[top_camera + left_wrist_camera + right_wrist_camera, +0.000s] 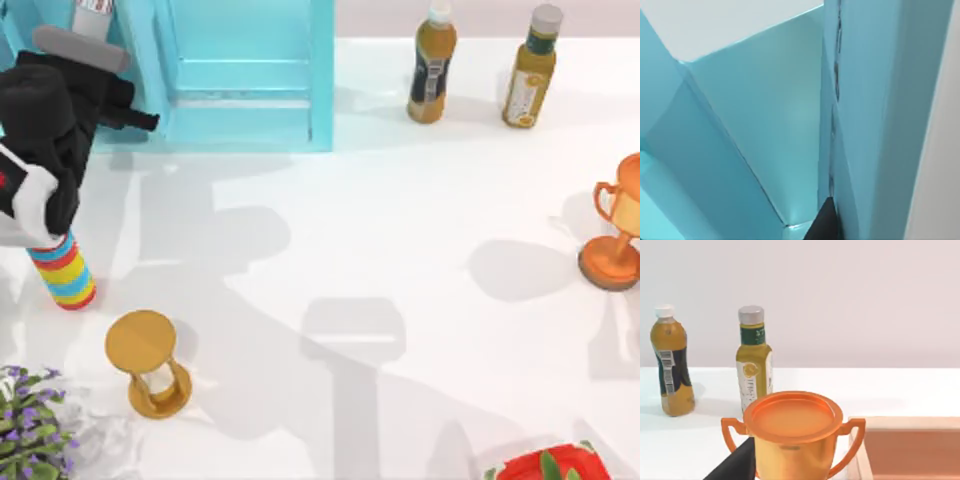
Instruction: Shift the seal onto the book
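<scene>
Top view looks down at a slant on the white table; right wrist view, close and level, shares its orange trophy cup.

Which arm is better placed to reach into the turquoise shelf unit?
Left. The left gripper is at the turquoise shelf unit, at the top view's left, its wrist view looking into a compartment. The right wrist view faces the orange trophy cup, at the top view's right.

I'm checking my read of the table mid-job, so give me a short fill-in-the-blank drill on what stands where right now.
1. The left arm hangs at the top view's left, beside the ____ shelf unit.
2. The number of bottles standing at the table's far edge is ____.
3. The trophy cup stands at the table's ____ edge.
4. The hourglass stands near the purple-flowered ____.

Missing words: turquoise; two; right; plant
</scene>
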Tool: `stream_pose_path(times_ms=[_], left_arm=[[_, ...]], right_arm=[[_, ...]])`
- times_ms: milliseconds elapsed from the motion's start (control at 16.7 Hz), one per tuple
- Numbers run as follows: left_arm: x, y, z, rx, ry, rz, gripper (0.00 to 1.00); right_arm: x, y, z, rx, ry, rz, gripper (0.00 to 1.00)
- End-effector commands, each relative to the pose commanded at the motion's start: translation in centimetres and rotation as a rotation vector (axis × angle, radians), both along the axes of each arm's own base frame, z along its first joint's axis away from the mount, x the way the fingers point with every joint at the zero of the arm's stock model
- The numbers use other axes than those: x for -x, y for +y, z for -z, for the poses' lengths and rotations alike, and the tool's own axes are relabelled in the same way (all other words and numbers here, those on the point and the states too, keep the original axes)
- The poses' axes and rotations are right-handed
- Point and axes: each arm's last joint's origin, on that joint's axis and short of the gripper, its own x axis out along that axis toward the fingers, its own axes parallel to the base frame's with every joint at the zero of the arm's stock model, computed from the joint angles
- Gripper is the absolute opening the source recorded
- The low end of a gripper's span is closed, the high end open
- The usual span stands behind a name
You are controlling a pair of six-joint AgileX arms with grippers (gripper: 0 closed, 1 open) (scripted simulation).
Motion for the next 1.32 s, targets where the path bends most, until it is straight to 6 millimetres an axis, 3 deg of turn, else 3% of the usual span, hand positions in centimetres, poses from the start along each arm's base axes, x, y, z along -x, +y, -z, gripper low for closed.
stream_pose_path(times_ms=[600, 720, 1020, 1320], left_arm=[[0.1, 0.2, 0.2, -0.004, 0.008, -0.005, 0.00], [0.4, 0.1, -0.6, 0.004, 0.012, 0.000, 0.00], [3.0, -0.8, -6.0, 0.009, 0.033, 0.031, 0.00], [8.4, -1.0, -11.6, 0.017, 0.089, 0.048, 0.00]], right_arm=[[0.0, 0.0, 0.0, 0.000, 0.000, 0.000, 1.00], [0.0, 0.0, 0.0, 0.000, 0.000, 0.000, 1.00], [0.0, 0.0, 0.0, 0.000, 0.000, 0.000, 1.00], [0.0, 0.0, 0.0, 0.000, 0.000, 0.000, 1.00]])
